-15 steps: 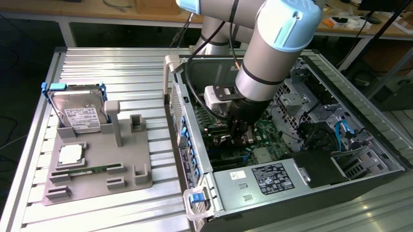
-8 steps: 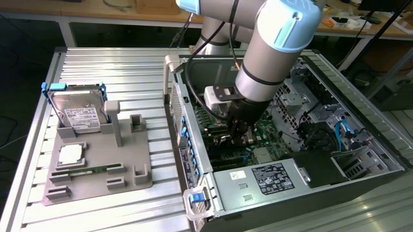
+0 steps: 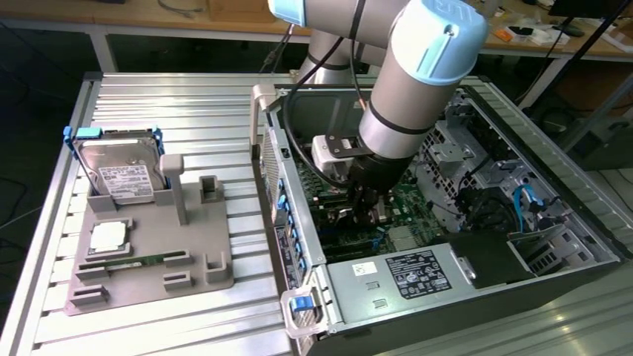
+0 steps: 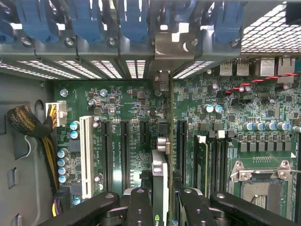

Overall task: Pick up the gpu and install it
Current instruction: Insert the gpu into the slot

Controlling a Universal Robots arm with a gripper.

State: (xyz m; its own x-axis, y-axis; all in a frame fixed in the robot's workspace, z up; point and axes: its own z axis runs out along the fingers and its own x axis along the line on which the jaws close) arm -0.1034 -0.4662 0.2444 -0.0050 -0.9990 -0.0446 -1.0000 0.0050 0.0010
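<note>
The black gripper of the grey robot arm with light blue caps is deep inside the open grey metal computer case. In the wrist view its black fingers are clamped from both sides on the gpu, a slim dark card with a silver edge. The gpu stands on its edge over the green motherboard, among the long black slots and in line with a row of blue plastic latches on the case wall. It cannot be told if the card already sits in a slot. On the exterior view's left, well apart from the case, a flat grey holder tray carries a silver hard drive in a blue-handled frame.
</note>
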